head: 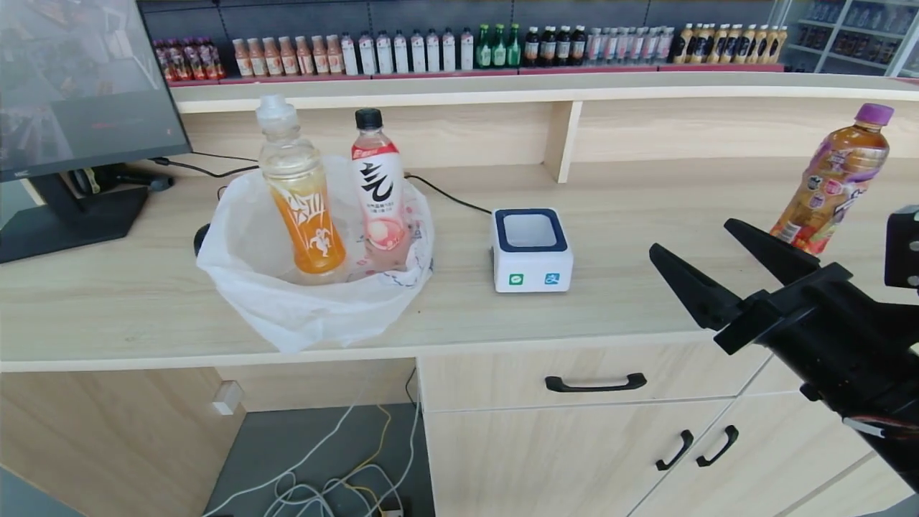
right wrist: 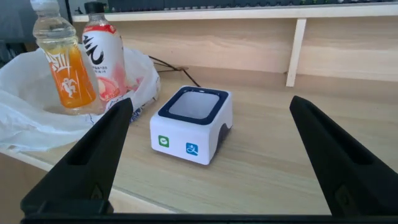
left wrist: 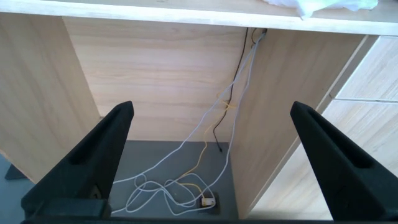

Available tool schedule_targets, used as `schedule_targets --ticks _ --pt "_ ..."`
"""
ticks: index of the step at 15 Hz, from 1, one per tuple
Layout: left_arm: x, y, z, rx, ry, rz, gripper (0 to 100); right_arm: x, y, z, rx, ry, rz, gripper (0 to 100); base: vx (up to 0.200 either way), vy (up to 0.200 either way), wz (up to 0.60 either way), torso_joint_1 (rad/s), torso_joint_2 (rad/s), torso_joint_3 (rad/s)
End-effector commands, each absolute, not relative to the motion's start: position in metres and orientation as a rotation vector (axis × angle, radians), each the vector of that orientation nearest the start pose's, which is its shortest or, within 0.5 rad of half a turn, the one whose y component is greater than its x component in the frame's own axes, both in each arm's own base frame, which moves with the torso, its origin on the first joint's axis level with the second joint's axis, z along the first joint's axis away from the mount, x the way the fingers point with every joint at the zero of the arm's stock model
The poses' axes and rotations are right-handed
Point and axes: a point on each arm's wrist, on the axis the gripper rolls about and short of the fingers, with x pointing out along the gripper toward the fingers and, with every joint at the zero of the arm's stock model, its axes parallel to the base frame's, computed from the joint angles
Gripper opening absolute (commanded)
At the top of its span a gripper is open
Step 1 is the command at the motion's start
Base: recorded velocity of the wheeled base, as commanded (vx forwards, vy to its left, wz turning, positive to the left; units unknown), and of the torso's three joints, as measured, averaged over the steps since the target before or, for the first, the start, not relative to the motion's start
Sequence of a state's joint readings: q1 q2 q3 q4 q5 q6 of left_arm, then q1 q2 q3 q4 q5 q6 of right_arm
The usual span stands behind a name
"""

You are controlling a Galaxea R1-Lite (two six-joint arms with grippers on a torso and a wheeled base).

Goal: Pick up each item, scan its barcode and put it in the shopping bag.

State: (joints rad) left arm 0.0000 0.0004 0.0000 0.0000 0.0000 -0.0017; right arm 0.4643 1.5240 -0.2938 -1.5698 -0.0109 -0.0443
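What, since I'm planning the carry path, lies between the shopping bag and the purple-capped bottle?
The white scanner on the counter; the head view shows it.

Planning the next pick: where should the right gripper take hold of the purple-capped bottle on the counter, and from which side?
Probably the labelled middle of the purple-capped bottle, approached level from the front edge of the counter. It stands cap up with bare counter around it, and its round body suits a sideways pinch by the right gripper, whose jaws stand open.
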Motion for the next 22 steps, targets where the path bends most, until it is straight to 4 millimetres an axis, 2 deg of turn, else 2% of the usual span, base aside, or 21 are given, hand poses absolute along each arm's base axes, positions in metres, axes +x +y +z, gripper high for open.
schedule_targets --ticks 1,13,20,22 --pt "-0.023 0.000 0.075 -0.002 0.000 0.000 100 0.194 0.097 0.193 0.036 -0.338 0.442 100 0.000 -0.200 0.00 -0.002 0.01 0.002" --pt "-0.023 0.000 0.075 -0.002 0.000 0.000 100 0.200 0.100 0.186 0.028 -0.305 0.445 100 0.000 -0.200 0.00 0.003 0.00 0.003" --pt "-0.023 0.000 0.075 -0.002 0.000 0.000 100 0.218 0.105 0.182 0.023 -0.290 0.429 100 0.000 -0.200 0.00 0.003 0.00 0.004" --pt "-0.023 0.000 0.075 -0.002 0.000 0.000 100 0.229 0.107 0.179 0.019 -0.282 0.419 100 0.000 0.000 0.00 0.000 0.00 0.000"
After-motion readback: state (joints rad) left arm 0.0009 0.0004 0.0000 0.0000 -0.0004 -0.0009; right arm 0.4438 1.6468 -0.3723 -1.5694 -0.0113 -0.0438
